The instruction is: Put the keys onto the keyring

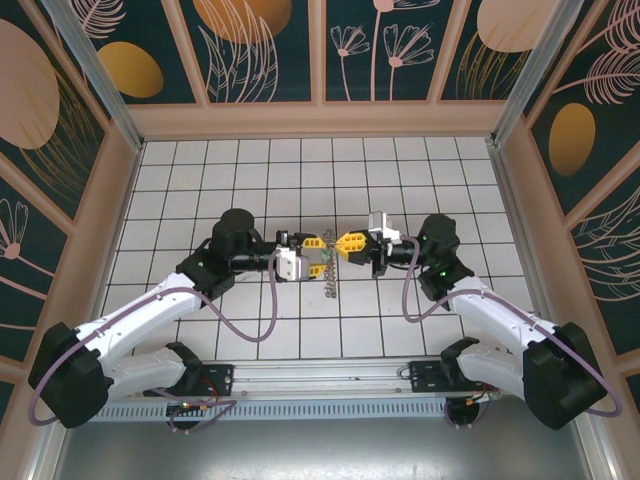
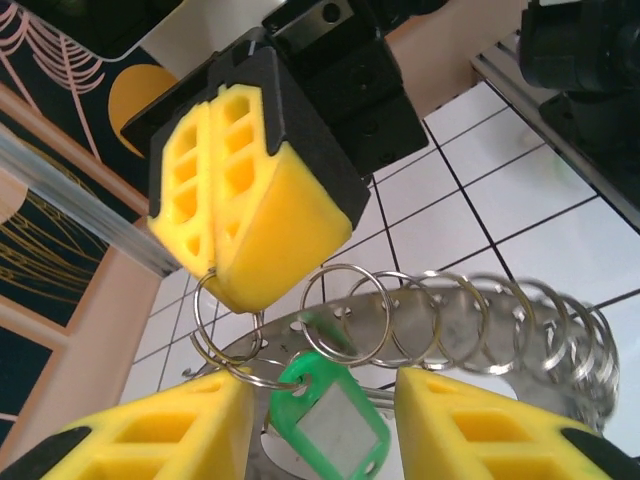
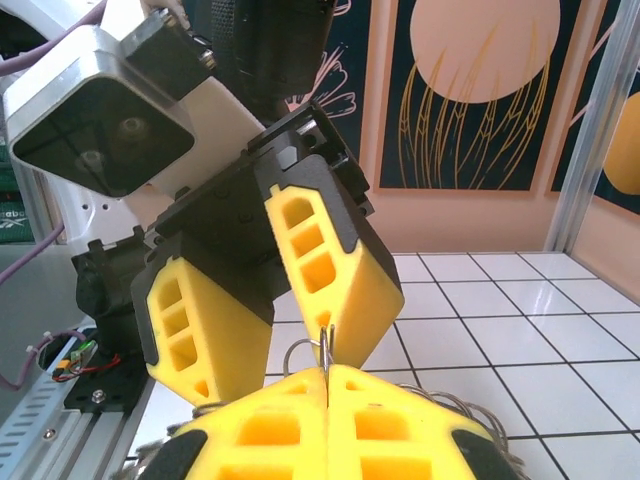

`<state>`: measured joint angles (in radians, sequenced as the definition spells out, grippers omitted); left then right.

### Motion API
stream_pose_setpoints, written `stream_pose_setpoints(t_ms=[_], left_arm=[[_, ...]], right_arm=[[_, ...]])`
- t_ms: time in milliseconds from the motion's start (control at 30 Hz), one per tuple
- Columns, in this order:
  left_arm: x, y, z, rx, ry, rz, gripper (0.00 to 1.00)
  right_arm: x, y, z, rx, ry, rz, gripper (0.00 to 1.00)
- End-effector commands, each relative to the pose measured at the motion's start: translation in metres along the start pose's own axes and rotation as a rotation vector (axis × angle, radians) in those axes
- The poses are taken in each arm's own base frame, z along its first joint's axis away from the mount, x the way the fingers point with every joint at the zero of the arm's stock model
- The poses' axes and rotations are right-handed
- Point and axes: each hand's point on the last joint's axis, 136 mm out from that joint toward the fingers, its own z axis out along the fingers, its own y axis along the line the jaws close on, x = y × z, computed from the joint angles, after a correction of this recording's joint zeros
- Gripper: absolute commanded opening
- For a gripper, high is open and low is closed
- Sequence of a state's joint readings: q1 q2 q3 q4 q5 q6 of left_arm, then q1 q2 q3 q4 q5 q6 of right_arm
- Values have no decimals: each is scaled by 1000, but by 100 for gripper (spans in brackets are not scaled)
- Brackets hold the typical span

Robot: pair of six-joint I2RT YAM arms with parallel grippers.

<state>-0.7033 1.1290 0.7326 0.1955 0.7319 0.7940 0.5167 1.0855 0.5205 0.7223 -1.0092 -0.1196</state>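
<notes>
The keyring, a silvery perforated band strung with several wire loops, hangs between my two grippers above the tiles and droops as a chain in the top view. My right gripper is shut on one small wire loop at the ring's end. That gripper comes in from above in the left wrist view. The green key, a green plastic head with a grey window, hangs from a loop between the spread fingers of my left gripper, which is open. The red and blue keys are out of view.
Both grippers meet nose to nose over the middle of the white tiled floor. Patterned walls close in the back and sides. The metal rail with the arm bases runs along the near edge.
</notes>
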Motion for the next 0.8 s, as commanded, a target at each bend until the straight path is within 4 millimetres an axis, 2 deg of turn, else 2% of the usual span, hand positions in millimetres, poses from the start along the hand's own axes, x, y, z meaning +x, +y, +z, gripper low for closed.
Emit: stream_pose_setpoints(t_ms=[0,300,433,500,633,767], left_arm=[[-15,13,3,-50,-76,-98,45],[-24,21,4,-61,-118,-199,44],[-22,22,4,-48,-96,-204,33],[-22,22,6,-34,-87,-203,33],[-24,23,9,-16,-99,-205,23],[-25,30,9,-49,-104,-203,23]], right_arm=[[-11,2,-1,1,-25,-61,0],[-6,2,1,1,-6,-67,0],[-3,2,1,5,4,-67,0],[-1,1,2,9,12,-64,0],[1,1,4,7,27,-65,0],[1,1,5,8,29,-71,0]])
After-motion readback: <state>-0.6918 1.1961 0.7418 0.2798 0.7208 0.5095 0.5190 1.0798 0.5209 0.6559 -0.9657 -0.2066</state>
